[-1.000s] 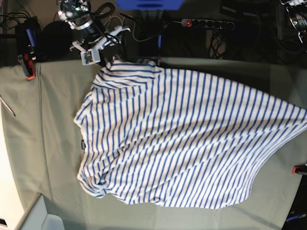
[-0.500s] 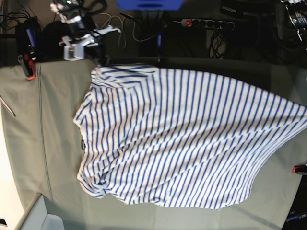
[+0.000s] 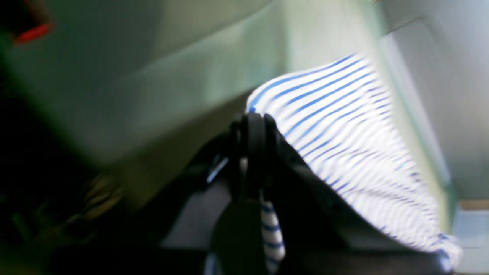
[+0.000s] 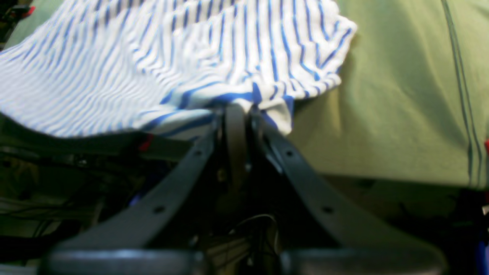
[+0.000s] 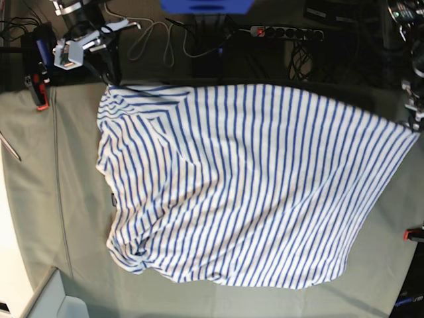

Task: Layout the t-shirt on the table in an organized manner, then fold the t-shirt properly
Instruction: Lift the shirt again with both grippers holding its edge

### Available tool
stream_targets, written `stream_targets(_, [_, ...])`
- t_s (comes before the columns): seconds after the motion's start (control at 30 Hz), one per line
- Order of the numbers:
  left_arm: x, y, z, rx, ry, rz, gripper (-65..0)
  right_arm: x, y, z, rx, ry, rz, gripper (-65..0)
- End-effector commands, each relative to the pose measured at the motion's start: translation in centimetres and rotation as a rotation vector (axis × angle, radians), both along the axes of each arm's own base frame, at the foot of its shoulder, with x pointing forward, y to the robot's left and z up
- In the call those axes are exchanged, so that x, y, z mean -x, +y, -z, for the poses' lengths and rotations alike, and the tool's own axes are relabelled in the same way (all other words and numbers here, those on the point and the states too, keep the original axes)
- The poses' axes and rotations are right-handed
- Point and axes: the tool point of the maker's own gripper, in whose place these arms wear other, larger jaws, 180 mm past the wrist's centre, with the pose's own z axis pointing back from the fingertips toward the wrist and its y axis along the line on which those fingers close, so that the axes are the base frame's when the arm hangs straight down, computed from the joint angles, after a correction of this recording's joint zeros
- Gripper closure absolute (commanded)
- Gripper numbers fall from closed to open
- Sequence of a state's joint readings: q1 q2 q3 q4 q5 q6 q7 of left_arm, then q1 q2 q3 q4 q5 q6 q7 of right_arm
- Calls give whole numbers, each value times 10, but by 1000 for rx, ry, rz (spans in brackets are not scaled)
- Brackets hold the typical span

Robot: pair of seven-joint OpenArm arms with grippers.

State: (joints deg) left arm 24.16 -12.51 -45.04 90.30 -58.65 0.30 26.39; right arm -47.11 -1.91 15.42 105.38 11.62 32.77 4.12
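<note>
Right pincer (image 4: pixel 238 110) closed, tips pressed together; in base view right arm (image 5: pixel 83 30) enters from top left, its pincer pointing down and slightly inward, dark fingers below pale wrist-side parts; left pincer (image 3: pixel 254 118) also closed, tips meeting, blurred in its wrist view; left arm (image 5: pixel 411 50) comes in at top right edge of base view, partly cut off by frame, reaching downward; two arms well apart, at opposite sides

Wrist views blurred — left dim, foreground dark
</note>
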Motion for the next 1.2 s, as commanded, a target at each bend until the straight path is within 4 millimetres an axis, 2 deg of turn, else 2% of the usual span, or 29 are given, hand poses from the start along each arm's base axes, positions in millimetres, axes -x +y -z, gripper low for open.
stream_targets(0.0, [-1, 8, -13, -33, -29, -6, -2, 2, 2, -9, -22, -29, -12, 0])
stream_targets(0.17, [14, 7, -4, -32, 14, -6, -2, 6, 3, -9, -22, -21, -16, 0])
stream_targets(0.23, [21, 14, -7, -43, 18, -23, -2, 7, 3, -11, -22, -27, -16, 0])
stream_targets(0.37, [23, 26, -17, -60, -6, -58, -2, 3, 0, -20, -26, -78, -3, 0])
stream_targets(0.5, [0, 25, -34, -74, -76, -50, -2, -1, -1, -20, -23, -88, -5, 0])
stream_targets(0.67, [-32, 21, -50, -67, -155, -40, -2, -22, -4, -23, -14, -136, -16, 0])
stream_targets(0.77, [-61, 7, -54, -126, -148, 19, -2, -41, -10, -25, 10, -172, -43, 0])
stream_targets(0.93, [-86, -5, -53, -192, -121, 71, -2, -66, -14, -15, 26, -164, -55, 0])
stream_targets(1.03, [-98, -6, -51, -179, -126, 72, -2, -79, -23, -13, 56, -159, -60, 0])
stream_targets(1.17, [-108, -3, -50, -164, -137, 62, -2, -90, -24, -15, 71, -159, -69, 0])
